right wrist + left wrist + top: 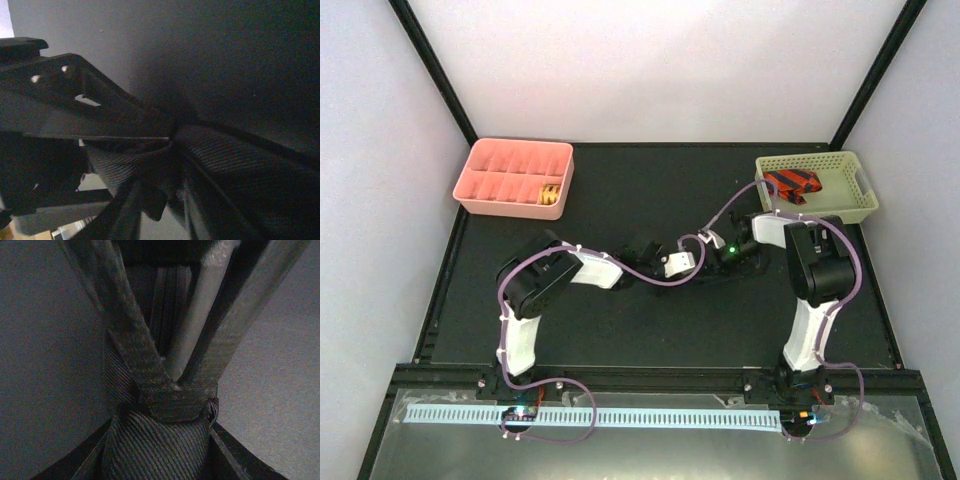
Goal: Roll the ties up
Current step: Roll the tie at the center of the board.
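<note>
A plain black tie (150,437), ribbed and bunched into a thick roll, fills the gap between the fingers of my left gripper (159,460), which is shut on it. My right gripper (167,170) reaches in from the opposite side. Its fingers (135,350) form a V whose tips meet on the roll's far end. Tie cloth (125,160) bunches between the right jaws, but how wide they stand is unclear. From above, my left gripper (695,262) and right gripper (715,250) meet mid-table. A red-and-black striped tie (792,184) lies in the basket. A yellow-orange tie (552,193) sits coiled in the tray.
The pink divided tray (480,182) stands at the back left of the black mat. The pale green basket (860,205) stands at the back right. A white perforated strip (620,417) runs along the front between the arm bases. Purple cables (650,275) loop by both wrists.
</note>
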